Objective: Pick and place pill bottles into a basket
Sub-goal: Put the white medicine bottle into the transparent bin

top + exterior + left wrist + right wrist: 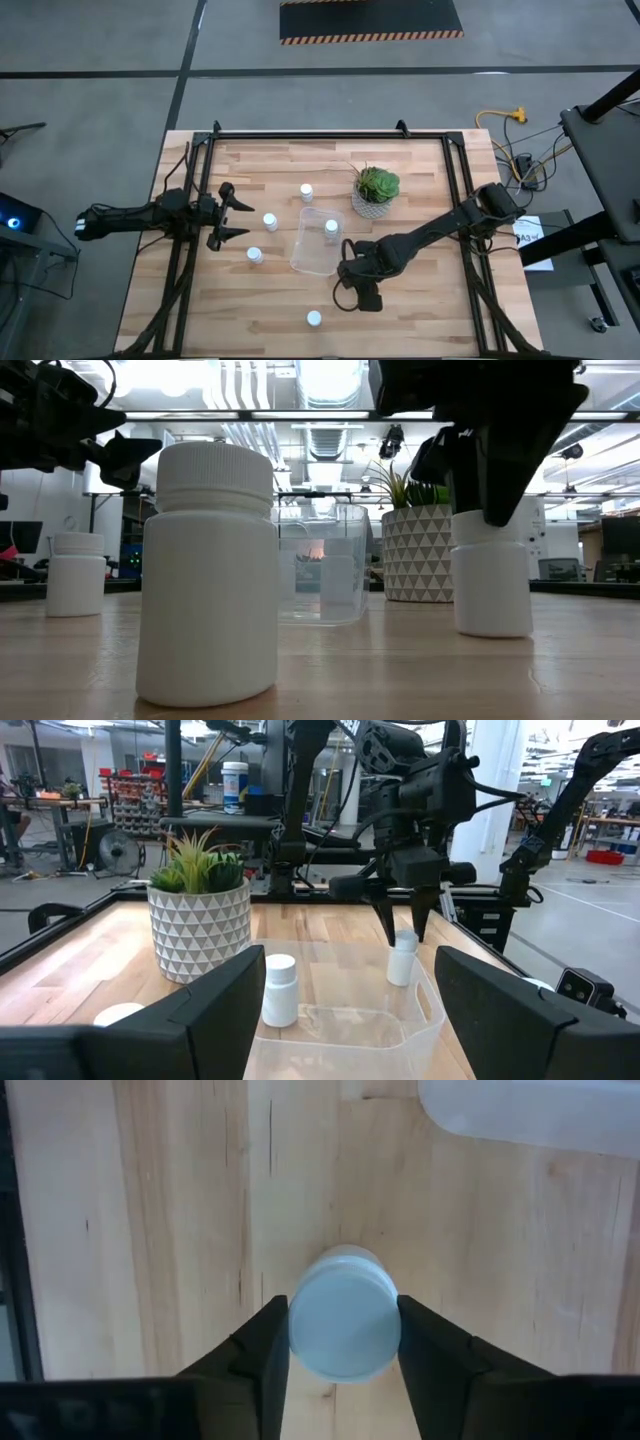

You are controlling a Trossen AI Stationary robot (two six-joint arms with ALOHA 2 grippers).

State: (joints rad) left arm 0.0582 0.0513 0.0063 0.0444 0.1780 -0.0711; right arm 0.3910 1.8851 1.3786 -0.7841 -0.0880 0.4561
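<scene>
Nearest the low camera: a small white cylindrical pill bottle with ribbed white cap (208,575), upright on the table, untouched. In the high view it is probably the lone bottle near the front edge (314,318).

Just behind it, the right gripper (343,1330) comes straight down over a second white capped bottle (344,1327). Its dark fingers (262,1345) are closed against the cap on both sides, and the bottle's base appears to rest on the wood. The grip from above looks chosen so the bottle can go up and over the basket wall beside it.

Mid-table: the clear rectangular plastic basket with rounded corners (307,254), just left of the gripped bottle. One white bottle (331,228) stands inside it already. So one is placed, one is in hand, and others wait.

Left arm waits at the table's left side, left gripper (236,210) spread wide and empty, pointed toward the basket. Loose bottles stand near it (270,221) (254,255), with another farther back (306,190).

Behind the basket: grey patterned pot with green succulent (376,190), close enough to crowd a careless swing.

Surface: pale wooden plank tabletop (420,300) in a black frame. Beyond it: grey concrete floor, a striped hazard mat, bright ceiling lights, shelving and workshop benches.
</scene>
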